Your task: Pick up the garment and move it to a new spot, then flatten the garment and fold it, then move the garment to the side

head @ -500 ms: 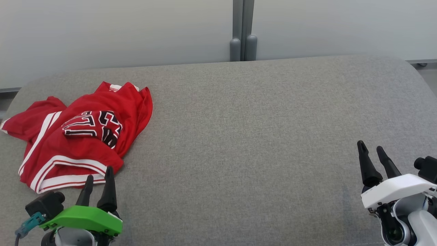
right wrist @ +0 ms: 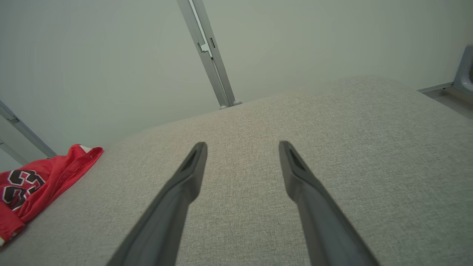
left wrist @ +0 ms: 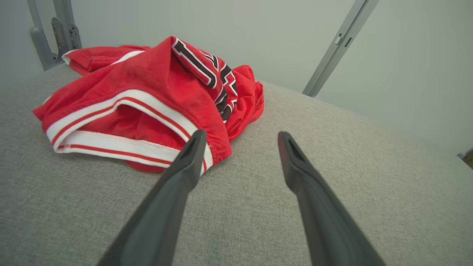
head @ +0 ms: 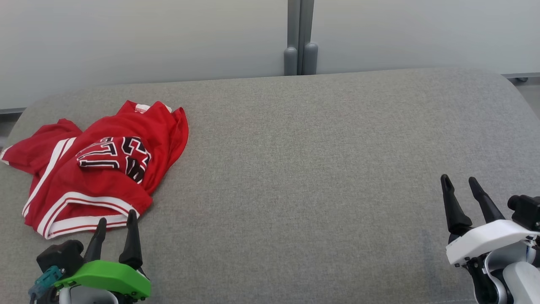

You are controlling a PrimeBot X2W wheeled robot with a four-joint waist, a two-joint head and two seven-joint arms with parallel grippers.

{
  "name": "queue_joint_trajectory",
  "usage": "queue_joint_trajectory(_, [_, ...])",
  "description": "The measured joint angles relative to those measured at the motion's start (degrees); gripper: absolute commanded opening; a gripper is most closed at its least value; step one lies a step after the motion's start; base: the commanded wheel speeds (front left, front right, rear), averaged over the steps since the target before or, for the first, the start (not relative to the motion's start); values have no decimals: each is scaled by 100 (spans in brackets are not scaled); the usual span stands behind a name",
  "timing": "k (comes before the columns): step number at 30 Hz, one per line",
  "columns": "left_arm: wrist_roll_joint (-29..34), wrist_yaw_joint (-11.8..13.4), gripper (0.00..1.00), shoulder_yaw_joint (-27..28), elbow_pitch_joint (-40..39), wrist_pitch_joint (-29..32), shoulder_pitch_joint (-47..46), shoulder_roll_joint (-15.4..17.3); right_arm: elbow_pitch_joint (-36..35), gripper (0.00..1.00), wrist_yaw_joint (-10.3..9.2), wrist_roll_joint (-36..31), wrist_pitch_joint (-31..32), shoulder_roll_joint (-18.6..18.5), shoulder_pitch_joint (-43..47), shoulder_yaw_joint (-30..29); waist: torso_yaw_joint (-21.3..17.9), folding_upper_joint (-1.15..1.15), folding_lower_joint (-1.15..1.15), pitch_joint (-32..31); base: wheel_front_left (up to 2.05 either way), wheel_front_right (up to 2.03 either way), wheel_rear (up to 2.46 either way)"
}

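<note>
Grey cushion [head: 295, 169], red garment [head: 105, 177]; left tool [head: 117, 216] just beside it, right tool [head: 458, 178] far off, both released.

The right gripper [right wrist: 242, 146], fingers spread and empty, points across the grey cushion [right wrist: 351, 122], with the crumpled red garment [right wrist: 44, 181] well apart at the left edge and a metal post [right wrist: 207, 51] on the pale wall [right wrist: 92, 55] behind.
</note>
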Motion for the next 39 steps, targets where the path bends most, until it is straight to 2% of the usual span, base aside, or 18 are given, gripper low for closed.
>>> queue_joint_trajectory(13, [898, 70, 100, -7, -71, -252, 9, 7, -80, 100, 52, -786, -226, -160, 55, 12, -18, 0, 0, 14, 0, 0, 0])
queue_joint_trajectory(25, [1734, 79, 100, -36, -80, -502, 103, 4, -230, 100, 194, -1571, -457, -287, 137, 10, -37, 0, 0, 20, 0, 0, 0])
queue_joint_trajectory(32, [1785, 76, 100, -5, -62, -502, 103, -16, -227, 100, 353, -1566, -474, -237, 181, -99, -40, 0, 0, 26, 0, 0, 0])
queue_joint_trajectory(39, [1785, 26, 100, 29, -33, -502, 104, -66, -196, 100, 426, -1566, -475, -175, 272, -196, -47, 0, 0, 31, 0, 0, 0])
